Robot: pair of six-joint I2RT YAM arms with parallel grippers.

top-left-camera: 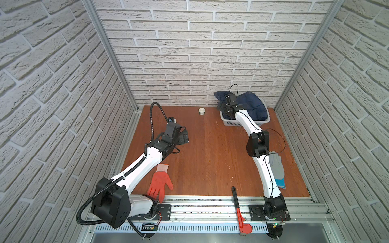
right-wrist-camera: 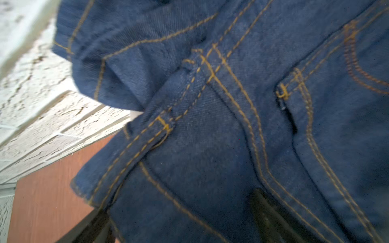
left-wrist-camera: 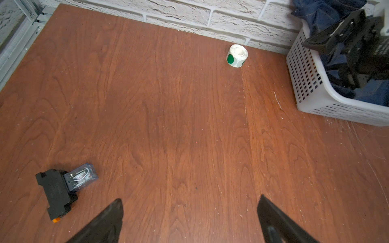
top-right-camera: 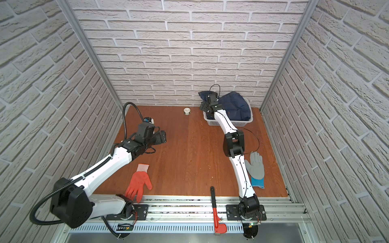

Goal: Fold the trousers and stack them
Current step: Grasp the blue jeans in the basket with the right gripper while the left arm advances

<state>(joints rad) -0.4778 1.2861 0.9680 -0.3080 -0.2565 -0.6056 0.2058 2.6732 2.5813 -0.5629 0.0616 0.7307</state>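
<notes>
Wrench (top-left-camera: pixel 240 216) lies at near edge, idle. Jeans (top-left-camera: pixel 252 103) bunched in basket (top-left-camera: pixel 260 123), far right. Your right gripper (right-wrist-camera: pixel 179 202) straddles denim, jaws wide; left gripper (left-wrist-camera: pixel 190 198) open, empty. Risk: you pinch one thin fold and it slips, or basket drags along.

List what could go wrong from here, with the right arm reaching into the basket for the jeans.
1. The right gripper stands open against bunched dark blue denim jeans; closing here may catch only a belt loop or one fold, and they could lift tangled.
2. The white perforated plastic basket looks light and the jeans spill over its rim; pulling could drag or tip it toward the white sticker roll nearby.
</notes>
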